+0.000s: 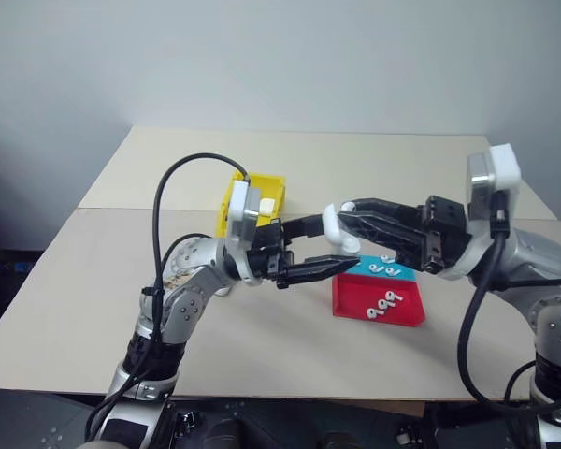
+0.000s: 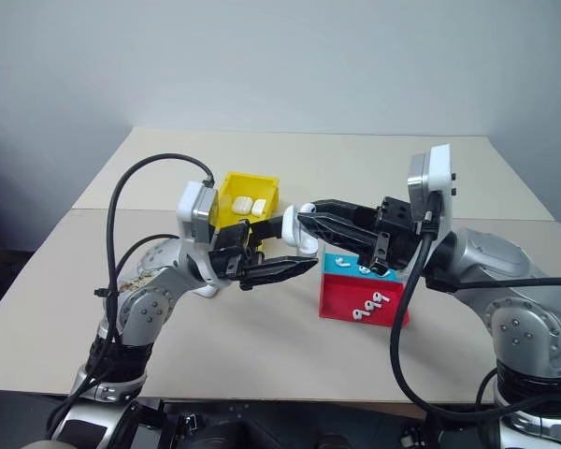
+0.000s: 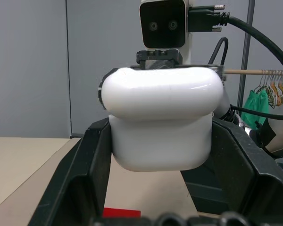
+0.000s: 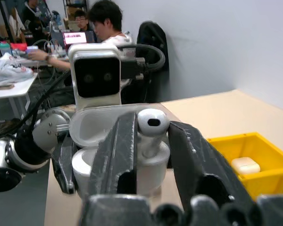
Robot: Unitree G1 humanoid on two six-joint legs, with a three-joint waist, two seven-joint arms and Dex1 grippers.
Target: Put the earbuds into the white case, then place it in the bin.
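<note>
Bin (image 2: 226, 199) left of tray (image 2: 341, 297)

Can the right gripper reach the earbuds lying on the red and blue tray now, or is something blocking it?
Probably not right away: the right gripper is occupied with an earbud at the open white case, which the left gripper holds. The tray lies uncovered just below.

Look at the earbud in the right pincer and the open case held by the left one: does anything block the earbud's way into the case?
Nothing visible does. The earbud sits between the right pincer fingers, directly over the open white case clamped in the left pincer.
</note>
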